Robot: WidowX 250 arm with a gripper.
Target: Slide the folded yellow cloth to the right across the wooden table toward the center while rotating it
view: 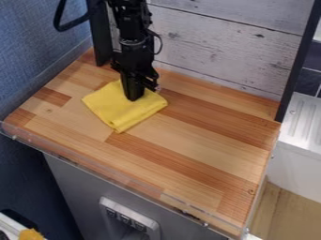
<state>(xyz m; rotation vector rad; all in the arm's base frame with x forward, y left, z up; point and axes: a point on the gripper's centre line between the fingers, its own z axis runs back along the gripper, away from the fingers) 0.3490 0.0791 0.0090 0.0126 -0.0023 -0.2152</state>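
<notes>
Yellow cloth [118, 112] lies folded on the wooden desk [207, 140], toward the rear, with the fingers [133, 93] over it; whether they are apart or together cannot be told. Slow, straight vertical movement should disturb its folds least.
</notes>
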